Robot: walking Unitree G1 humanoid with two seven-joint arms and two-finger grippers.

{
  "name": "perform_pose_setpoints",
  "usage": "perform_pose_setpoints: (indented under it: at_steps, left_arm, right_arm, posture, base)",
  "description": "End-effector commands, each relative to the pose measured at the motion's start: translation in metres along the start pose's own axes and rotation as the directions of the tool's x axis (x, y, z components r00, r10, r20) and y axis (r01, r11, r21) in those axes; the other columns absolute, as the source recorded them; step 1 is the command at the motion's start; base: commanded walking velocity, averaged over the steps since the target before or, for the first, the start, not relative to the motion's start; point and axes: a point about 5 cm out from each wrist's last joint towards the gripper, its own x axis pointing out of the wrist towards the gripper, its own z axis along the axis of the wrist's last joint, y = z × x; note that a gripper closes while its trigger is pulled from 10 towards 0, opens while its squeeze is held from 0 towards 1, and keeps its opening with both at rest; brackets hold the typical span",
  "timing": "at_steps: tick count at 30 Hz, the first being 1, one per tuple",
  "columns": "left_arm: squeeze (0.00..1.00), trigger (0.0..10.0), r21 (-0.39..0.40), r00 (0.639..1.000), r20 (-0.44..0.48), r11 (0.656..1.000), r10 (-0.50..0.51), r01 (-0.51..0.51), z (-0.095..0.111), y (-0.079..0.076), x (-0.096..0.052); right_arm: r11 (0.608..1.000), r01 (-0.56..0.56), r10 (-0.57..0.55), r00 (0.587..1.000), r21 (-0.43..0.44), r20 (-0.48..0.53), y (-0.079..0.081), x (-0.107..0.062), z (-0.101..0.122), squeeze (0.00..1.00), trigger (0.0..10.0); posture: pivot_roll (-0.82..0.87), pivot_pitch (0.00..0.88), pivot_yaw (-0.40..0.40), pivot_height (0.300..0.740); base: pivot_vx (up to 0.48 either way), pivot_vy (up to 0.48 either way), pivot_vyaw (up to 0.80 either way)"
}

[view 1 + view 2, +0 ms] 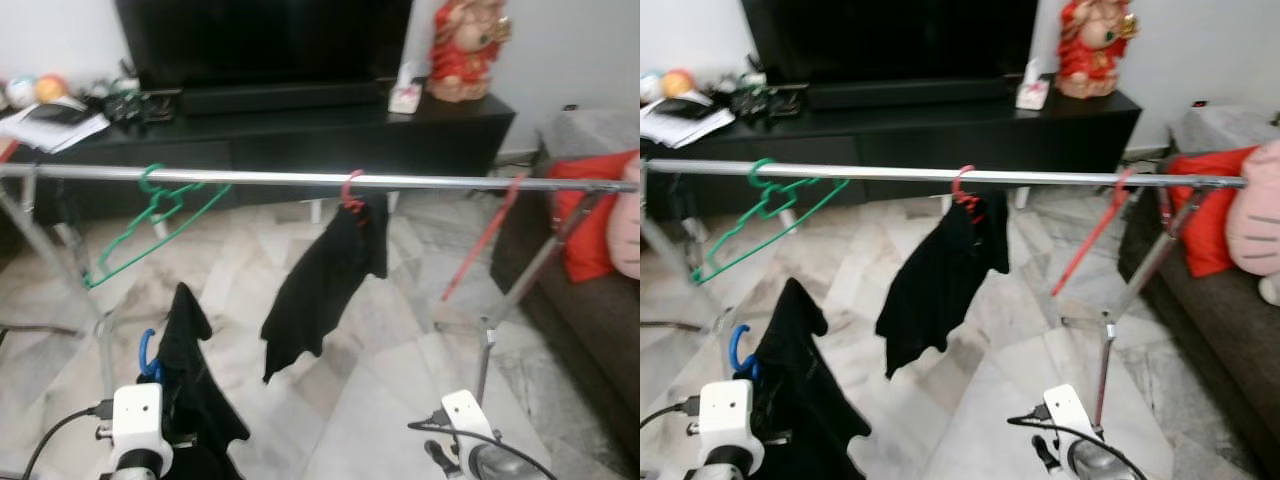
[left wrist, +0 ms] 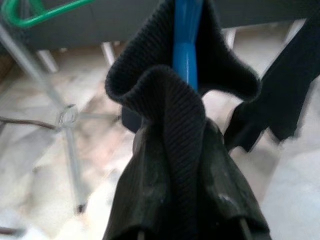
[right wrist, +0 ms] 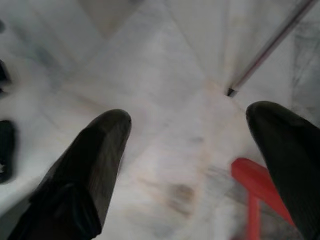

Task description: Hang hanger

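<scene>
Blue plastic marks the task's thing: a blue hanger [image 1: 148, 355] with a black garment [image 1: 195, 390] draped over it, held low at about 7 o'clock in the head views, well below the silver rail [image 1: 300, 180]. In the left wrist view the left gripper [image 2: 190, 220] has its fingers on either side of the knit cloth, apparently pinched on the garment and hanger beneath it; gripping there probably keeps the hook free and pointing up toward the rail. On the rail, 3 things already hang: a bare green hanger [image 1: 150, 215] tilted at 10 o'clock, a red hanger [image 1: 352, 192] carrying a black top [image 1: 325, 285] near 12 o'clock, and a bare red hanger [image 1: 485, 240] slanting down at 2 o'clock. The open stretch between the green one and the clothed red one looks the likeliest spot for the blue hook, I judge, so the lift has yet to be made. The right gripper [image 3: 187, 150] points at the marble floor [image 3: 165, 75] with its 2 fingers spread wide and nothing between them, near a leg of the rack [image 3: 270, 47].
</scene>
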Motion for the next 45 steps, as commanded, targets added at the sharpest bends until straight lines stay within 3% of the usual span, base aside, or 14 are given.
perform_pose_setpoints:
  at_steps: [1,3,26,45]
  left_arm:
    - [0.0,10.0,0.011,1.0,0.027,1.0,0.008,-0.008,0.005,0.004,-0.002]
    - [0.0,10.0,0.011,1.0,0.027,1.0,0.008,-0.008,0.005,0.005,-0.002]
    - [0.0,10.0,0.01,0.999,0.034,1.0,0.016,-0.016,0.006,0.003,-0.001]
    - [0.0,10.0,0.051,0.998,0.038,0.998,0.044,-0.046,0.003,0.018,-0.009]
  right_arm:
    - [0.999,-0.008,0.007,0.999,0.04,0.031,0.003,0.001,0.01,0.0,10.0]
    - [0.997,-0.003,0.001,1.0,0.081,0.03,0.003,0.001,0.008,0.0,10.0]
    - [0.997,-0.018,0.017,1.0,0.074,0.021,0.003,0.001,0.008,0.0,10.0]
    - [0.998,-0.021,0.021,1.0,0.065,0.005,0.003,0.001,0.006,0.0,10.0]
  posture:
    - [-0.03,0.0,-0.028,0.732]
    - [-0.03,0.0,-0.022,0.732]
    - [-0.03,0.0,-0.031,0.732]
    - [-0.03,0.0,-0.033,0.732]
  base:
    - [0.311,0.0,0.0]
    - [0.315,0.0,0.0]
    - [0.316,0.0,0.0]
    - [0.225,0.0,0.0]
